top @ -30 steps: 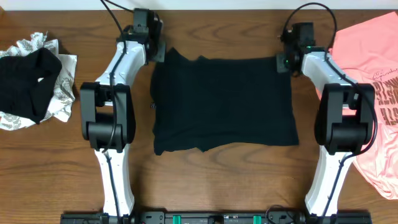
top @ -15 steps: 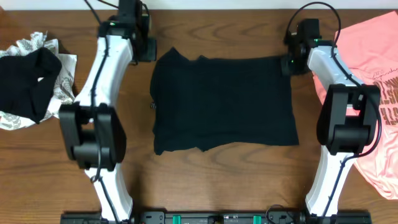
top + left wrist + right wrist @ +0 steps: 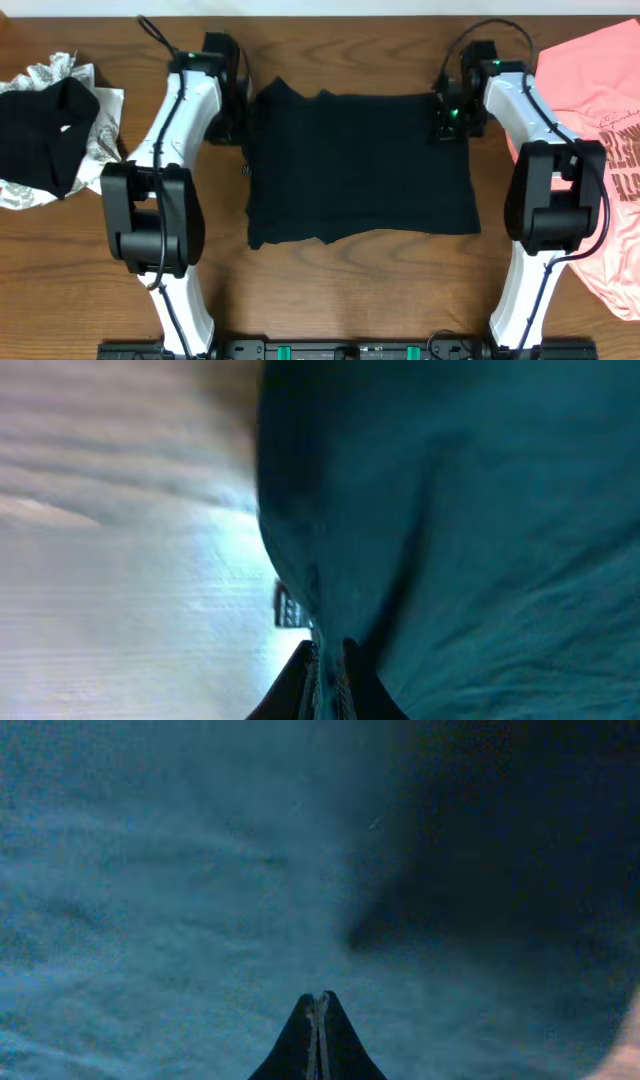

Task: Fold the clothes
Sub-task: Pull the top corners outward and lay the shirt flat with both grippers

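Note:
The clothes at hand are a black shirt (image 3: pixel 360 165), lying flat as a rough rectangle in the middle of the table. My left gripper (image 3: pixel 238 118) is at its upper left edge. In the left wrist view that gripper (image 3: pixel 327 645) is nearly shut above the shirt's (image 3: pixel 480 510) edge, with no fabric between the fingers. My right gripper (image 3: pixel 447 120) is over the upper right corner. Seen from the right wrist, it (image 3: pixel 318 995) is shut, tips together just above the shirt (image 3: pixel 150 870), and I see no cloth between them.
A salmon-pink printed tee (image 3: pixel 590 110) lies spread at the right edge under the right arm. At the far left another black garment (image 3: pixel 40 130) sits on a white-grey patterned piece (image 3: pixel 100 150). Bare wooden table (image 3: pixel 350 290) shows in front of the shirt.
My left gripper moved from beyond the shirt's top left corner to above its left edge. My right gripper shifted slightly inward onto the top right corner.

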Robot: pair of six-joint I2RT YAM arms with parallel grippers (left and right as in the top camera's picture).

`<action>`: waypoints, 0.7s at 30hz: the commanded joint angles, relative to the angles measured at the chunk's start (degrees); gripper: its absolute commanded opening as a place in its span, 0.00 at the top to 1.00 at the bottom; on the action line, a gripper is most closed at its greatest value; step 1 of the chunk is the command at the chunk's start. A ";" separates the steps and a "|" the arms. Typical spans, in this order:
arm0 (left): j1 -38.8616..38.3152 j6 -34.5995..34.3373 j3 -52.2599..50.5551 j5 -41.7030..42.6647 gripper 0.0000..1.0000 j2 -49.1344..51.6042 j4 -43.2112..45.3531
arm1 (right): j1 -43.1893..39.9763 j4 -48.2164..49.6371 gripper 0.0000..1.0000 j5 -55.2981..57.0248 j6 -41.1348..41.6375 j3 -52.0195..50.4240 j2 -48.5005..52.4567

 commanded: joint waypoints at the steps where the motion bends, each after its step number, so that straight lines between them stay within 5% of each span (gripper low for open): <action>1: -0.92 -0.79 -3.32 0.83 0.90 0.92 0.72 | 1.46 -0.98 0.99 -0.72 1.18 -0.92 -1.49; 21: -1.57 -1.79 -11.19 0.76 0.91 1.36 14.73 | 1.46 10.16 0.99 9.22 1.14 -14.62 -1.49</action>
